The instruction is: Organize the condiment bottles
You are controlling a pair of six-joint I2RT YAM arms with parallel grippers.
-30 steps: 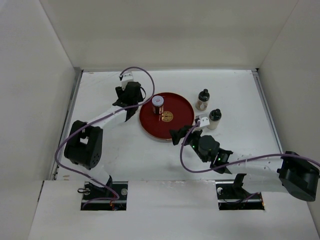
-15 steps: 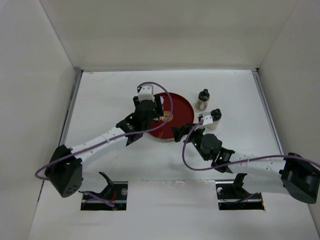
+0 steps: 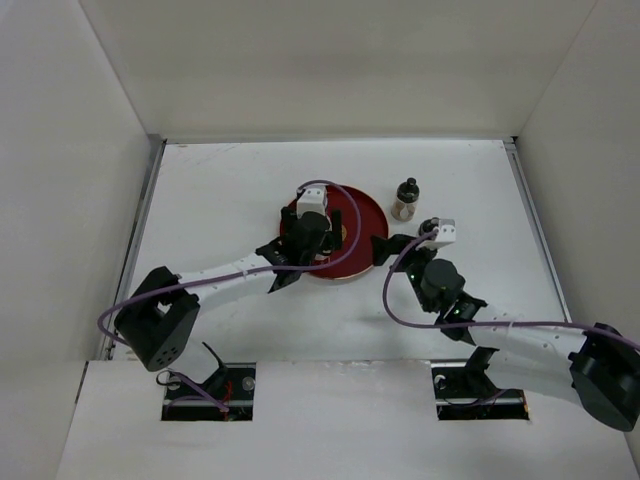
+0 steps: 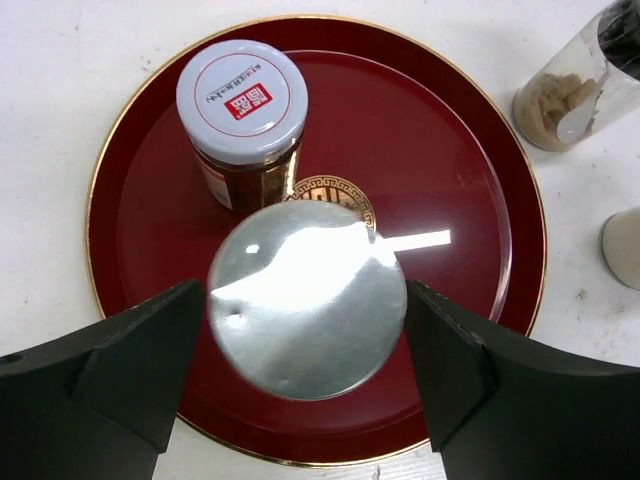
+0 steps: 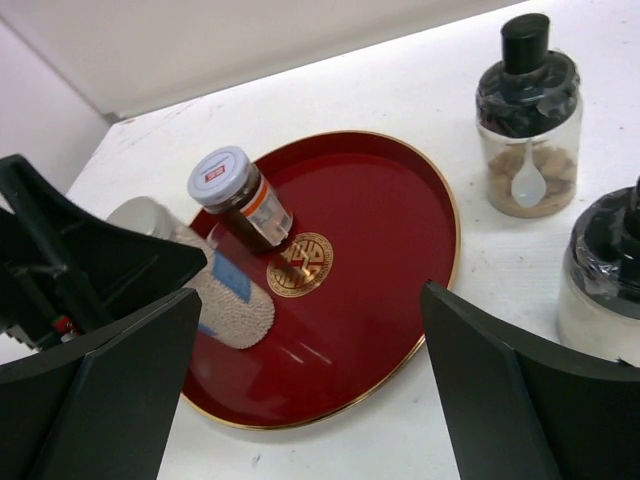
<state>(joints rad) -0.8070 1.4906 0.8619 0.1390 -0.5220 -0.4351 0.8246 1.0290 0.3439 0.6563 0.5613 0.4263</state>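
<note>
The straight condiment bottle with a pale grey cap stands on the red plate, its blue-and-white label showing in the right wrist view. My left gripper hangs right over it, open, one finger close on each side of the cap. Two squat bottles with black caps stand on the table right of the plate: the far one and the near one. My right gripper is open wide over the plate's right rim, holding nothing.
A brown jar with a white, red-printed lid stands on the plate beside the gold emblem. White walls enclose the table on three sides. In the top view my right wrist covers the near squat bottle.
My left arm swung from the plate's left side to over the plate and its jaws have spread. My right gripper moved up and right to the plate's right rim and opened slightly wider.
</note>
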